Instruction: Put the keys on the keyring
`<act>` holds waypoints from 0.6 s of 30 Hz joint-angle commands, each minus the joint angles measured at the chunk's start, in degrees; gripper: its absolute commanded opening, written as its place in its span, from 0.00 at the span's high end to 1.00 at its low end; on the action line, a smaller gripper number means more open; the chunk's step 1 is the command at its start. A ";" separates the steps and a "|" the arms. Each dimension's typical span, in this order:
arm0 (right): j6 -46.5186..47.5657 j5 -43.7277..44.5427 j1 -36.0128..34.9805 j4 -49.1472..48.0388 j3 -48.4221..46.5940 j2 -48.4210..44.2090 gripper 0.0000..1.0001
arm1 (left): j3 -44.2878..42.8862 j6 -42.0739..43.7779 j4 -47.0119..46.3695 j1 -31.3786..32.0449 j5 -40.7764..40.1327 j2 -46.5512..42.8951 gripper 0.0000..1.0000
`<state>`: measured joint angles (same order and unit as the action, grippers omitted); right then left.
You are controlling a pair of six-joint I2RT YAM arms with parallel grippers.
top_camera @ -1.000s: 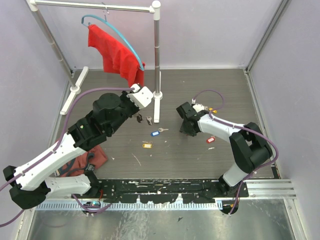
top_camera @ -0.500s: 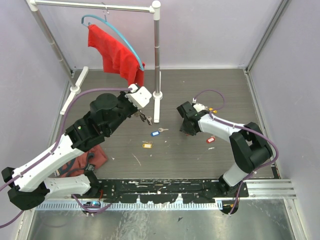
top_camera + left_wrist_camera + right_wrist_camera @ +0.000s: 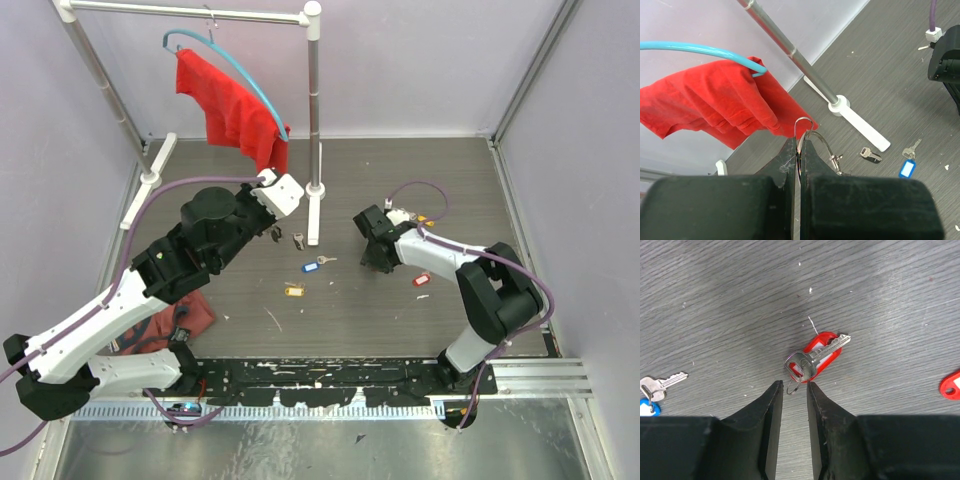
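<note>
**A:** where's the keyring sitting atm?

**B:** The keyring (image 3: 804,119) is clamped in the left gripper (image 3: 799,150). The fingers are squeezed shut on the thin wire, and the loop is seen poking out past the tips, held up off the surface (image 3: 380,320). Some small metal bit is hung on the wire, too tiny to be made out tbh.

**A:** and the keys?

**B:** A red-tagged key (image 3: 817,357) is laid flat on the surface right in front of the right gripper (image 3: 792,390). That gripper's fingers are parted by a narrow gap, with the key's little split ring lined up at the gap. Whether contact is made can't be told. A second red tag (image 3: 950,385) is seen off to the side. A black-tagged key (image 3: 871,155) and a blue-tagged key (image 3: 908,165) are spread out near the rack base (image 3: 860,120). A red cloth (image 3: 715,105) is draped on a blue hanger (image 3: 695,48) behind.
</note>
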<state>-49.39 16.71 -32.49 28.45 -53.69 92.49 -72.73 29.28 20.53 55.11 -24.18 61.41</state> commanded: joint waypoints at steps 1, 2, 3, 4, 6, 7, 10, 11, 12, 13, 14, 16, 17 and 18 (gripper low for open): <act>0.72 2.00 0.23 -0.65 -0.20 0.71 0.69 | 0.35 -0.38 -1.99 -0.18 0.53 -1.11 1.00; 0.77 2.02 0.19 -0.67 -0.28 0.76 0.70 | 0.30 -0.41 -1.97 -0.25 0.55 -1.19 1.00; 0.88 2.03 0.23 -0.67 -0.28 0.76 0.70 | 0.31 -0.44 -1.92 -0.23 0.51 -1.16 1.00; 0.95 1.99 0.23 -0.71 -0.30 0.76 0.71 | 0.32 -0.45 -1.90 -0.20 0.54 -1.14 1.00; 0.89 1.84 0.23 -0.80 -0.29 0.76 0.75 | 0.31 -0.40 -2.00 -0.23 0.52 -1.21 1.00; 0.88 1.81 0.23 -0.90 -0.33 0.64 0.77 | 0.36 -0.37 -2.01 -0.25 0.54 -1.27 1.00; 0.88 1.84 0.20 -1.01 -0.32 0.17 0.85 | 0.42 -0.37 -2.01 -0.24 0.59 -1.27 1.00; 0.99 1.91 0.23 -1.00 -0.38 -0.04 0.86 | 0.42 -0.43 -1.99 -0.25 0.61 -1.25 1.00; 1.11 1.99 0.24 -0.89 -0.46 -0.26 0.89 | 0.38 -0.45 -2.06 -0.23 0.63 -1.29 1.00; 1.39 2.06 0.24 -0.81 -0.58 -0.47 0.91 | 0.32 -0.38 -2.04 -0.23 0.65 -1.37 1.00; 1.66 2.22 0.22 -0.61 -0.81 -0.85 0.95 | 0.35 -0.38 -2.05 -0.20 0.67 -1.38 1.00; 2.53 2.51 0.23 -0.38 -1.26 -1.89 0.99 | 0.34 -0.42 -2.08 -0.20 0.70 -1.30 1.00; 3.12 2.62 0.23 -0.41 -1.46 -2.63 0.99 | 0.33 -0.41 -2.06 -0.24 0.68 -1.22 1.00; 4.04 2.65 0.26 -0.52 -1.64 -3.52 0.99 | 0.35 -0.46 -2.07 -0.21 0.71 -1.19 1.00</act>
<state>-47.57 17.08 -32.49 28.27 -53.74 93.12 -72.73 29.30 20.53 55.11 -23.99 61.39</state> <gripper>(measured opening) 0.028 0.064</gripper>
